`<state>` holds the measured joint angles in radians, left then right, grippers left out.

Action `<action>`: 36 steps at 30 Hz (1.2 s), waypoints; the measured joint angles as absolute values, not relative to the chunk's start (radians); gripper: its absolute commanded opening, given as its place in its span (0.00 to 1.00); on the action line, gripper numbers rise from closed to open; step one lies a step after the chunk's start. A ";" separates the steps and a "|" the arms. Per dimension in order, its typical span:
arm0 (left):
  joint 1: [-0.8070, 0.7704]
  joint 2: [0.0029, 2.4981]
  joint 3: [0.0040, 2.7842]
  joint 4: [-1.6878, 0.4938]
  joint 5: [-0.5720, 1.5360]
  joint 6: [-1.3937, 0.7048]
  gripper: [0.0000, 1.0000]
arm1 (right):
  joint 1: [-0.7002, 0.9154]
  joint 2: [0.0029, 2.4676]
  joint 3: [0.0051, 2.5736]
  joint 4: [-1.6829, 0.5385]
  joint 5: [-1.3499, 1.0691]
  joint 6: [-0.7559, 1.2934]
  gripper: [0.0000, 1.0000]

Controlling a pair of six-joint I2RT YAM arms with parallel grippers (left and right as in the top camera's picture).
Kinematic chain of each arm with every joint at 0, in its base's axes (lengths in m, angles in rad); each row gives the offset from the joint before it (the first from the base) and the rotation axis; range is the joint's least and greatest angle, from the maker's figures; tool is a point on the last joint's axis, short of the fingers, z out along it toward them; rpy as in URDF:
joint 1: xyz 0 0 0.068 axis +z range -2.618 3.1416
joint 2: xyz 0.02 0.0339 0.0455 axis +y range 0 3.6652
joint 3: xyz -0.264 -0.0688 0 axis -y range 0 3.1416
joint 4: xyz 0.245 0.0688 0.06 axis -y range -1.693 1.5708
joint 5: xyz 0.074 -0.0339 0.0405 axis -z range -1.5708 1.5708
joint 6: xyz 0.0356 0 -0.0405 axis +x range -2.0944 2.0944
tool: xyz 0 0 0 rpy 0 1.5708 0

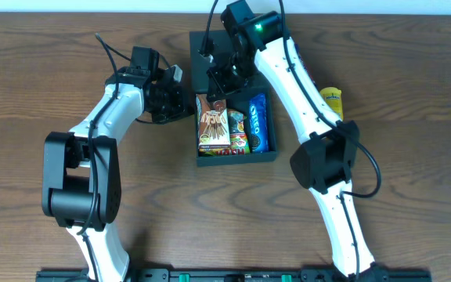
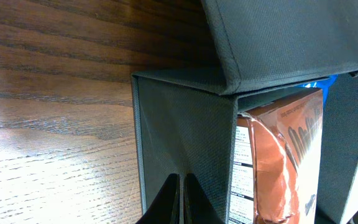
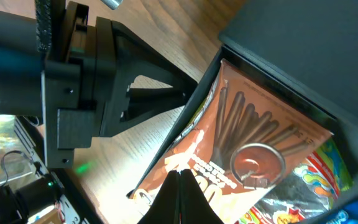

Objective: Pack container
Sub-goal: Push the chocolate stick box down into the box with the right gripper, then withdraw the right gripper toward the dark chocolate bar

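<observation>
The container (image 1: 237, 160), a dark square box, stands mid-table with its flap lid (image 1: 210, 59) folded back. It holds a brown chocolate-stick packet (image 1: 212, 125), a colourful packet (image 1: 237, 133) and a blue Oreo packet (image 1: 257, 121). My left gripper (image 1: 185, 100) is shut, its tips against the outside of the container's left wall (image 2: 166, 124); its fingers show in the left wrist view (image 2: 182, 199). My right gripper (image 1: 214, 94) is shut and hovers over the brown packet (image 3: 253, 130) at the back left corner; its fingers show in the right wrist view (image 3: 180, 183).
A yellow can-like item (image 1: 333, 100) lies on the wooden table right of the container, beside my right arm. The lid (image 2: 291, 37) hangs over the container's back edge. My left gripper body (image 3: 104, 93) is close to my right gripper.
</observation>
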<state>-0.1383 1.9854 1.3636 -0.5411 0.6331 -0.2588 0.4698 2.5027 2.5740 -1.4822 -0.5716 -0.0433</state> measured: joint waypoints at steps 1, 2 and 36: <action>-0.138 1.985 1.364 -0.541 0.633 -0.259 0.06 | 0.469 2.508 2.574 -1.481 -0.576 -0.047 0.01; -0.138 1.985 1.364 -0.541 0.633 -0.259 0.06 | 0.469 2.512 2.574 -1.480 -0.578 -0.049 0.01; -0.138 1.985 1.364 -0.529 0.633 -0.259 0.06 | 0.364 2.547 2.565 -1.389 -0.563 -0.067 0.02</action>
<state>-0.1383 1.9854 1.3636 -0.5285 0.6331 -0.2592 0.3637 2.5473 2.5649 -1.3888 -0.5632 -0.0666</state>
